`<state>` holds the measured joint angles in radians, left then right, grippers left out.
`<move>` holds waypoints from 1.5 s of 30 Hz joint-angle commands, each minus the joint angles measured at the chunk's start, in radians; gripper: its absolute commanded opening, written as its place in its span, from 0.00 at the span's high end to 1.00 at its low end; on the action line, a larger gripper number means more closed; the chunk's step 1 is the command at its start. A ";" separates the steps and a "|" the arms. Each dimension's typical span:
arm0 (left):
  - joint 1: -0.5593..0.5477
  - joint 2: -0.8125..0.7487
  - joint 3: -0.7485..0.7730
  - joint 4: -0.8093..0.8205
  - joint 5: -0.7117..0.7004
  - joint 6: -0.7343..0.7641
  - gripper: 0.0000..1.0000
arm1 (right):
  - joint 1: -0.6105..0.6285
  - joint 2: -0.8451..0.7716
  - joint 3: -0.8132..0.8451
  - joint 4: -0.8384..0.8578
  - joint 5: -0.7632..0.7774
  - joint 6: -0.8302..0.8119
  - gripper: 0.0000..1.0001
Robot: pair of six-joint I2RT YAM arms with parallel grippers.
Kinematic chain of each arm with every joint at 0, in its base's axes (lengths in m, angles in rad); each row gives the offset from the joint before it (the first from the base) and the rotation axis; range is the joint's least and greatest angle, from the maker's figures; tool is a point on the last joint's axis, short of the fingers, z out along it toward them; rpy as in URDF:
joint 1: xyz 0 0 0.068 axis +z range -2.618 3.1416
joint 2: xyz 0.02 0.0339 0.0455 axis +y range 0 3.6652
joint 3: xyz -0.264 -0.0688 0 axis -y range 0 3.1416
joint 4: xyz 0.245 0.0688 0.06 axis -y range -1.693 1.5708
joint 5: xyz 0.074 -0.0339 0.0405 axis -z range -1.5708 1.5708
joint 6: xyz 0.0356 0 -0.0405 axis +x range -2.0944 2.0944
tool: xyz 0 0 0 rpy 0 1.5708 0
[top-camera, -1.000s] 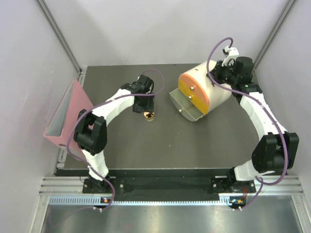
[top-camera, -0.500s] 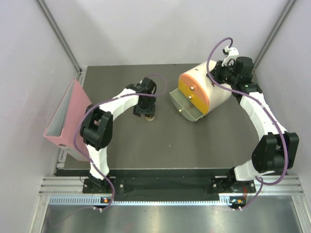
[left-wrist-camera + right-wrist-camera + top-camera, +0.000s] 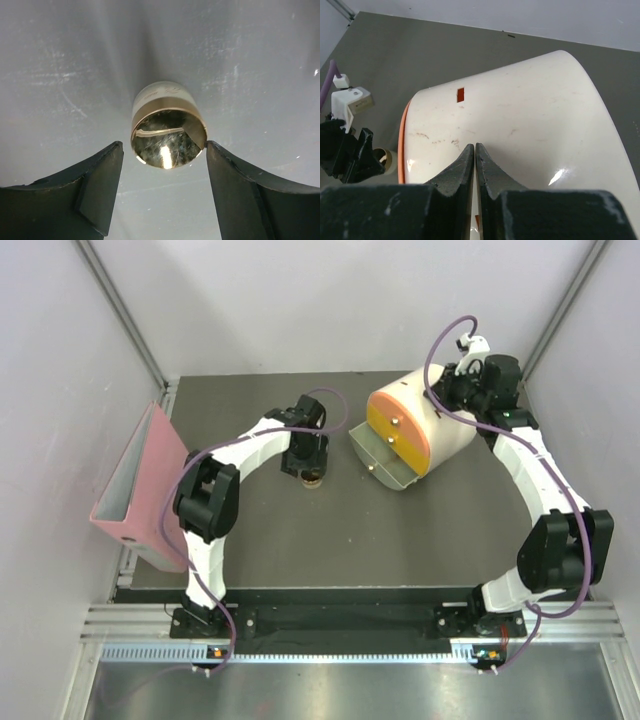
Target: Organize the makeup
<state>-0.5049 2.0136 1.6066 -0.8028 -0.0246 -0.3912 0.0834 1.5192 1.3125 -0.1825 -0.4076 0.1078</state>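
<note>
Dark grey tabletop [image 3: 300,540] carries everything in the top view. Our left gripper [image 3: 309,466] hangs right over the round compact [image 3: 314,481], left of the cream box [image 3: 440,435], while our right gripper [image 3: 452,400] sits at the box's far side. From the left wrist, we see its 2 fingers spread wide, the compact between them, ungripped. From the right wrist, we see the fingers pressed nearly together, holding nothing, over the box's rounded wall.
</note>
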 commanded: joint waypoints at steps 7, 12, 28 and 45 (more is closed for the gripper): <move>-0.003 0.112 0.065 0.034 -0.002 0.012 0.28 | 0.006 0.133 -0.087 -0.443 0.053 -0.048 0.94; -0.004 0.113 0.058 0.045 0.009 0.012 0.37 | 0.006 0.133 -0.078 -0.448 0.056 -0.049 0.94; -0.004 -0.061 0.058 0.128 0.008 0.018 1.00 | 0.007 0.127 -0.099 -0.431 0.049 -0.036 0.94; -0.075 -0.101 0.162 0.418 0.379 -0.178 1.00 | 0.019 0.113 -0.130 -0.411 0.047 -0.007 0.94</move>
<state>-0.5564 1.9442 1.6882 -0.5335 0.2722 -0.4889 0.0898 1.5288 1.3144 -0.1665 -0.4133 0.1089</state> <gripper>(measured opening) 0.624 0.058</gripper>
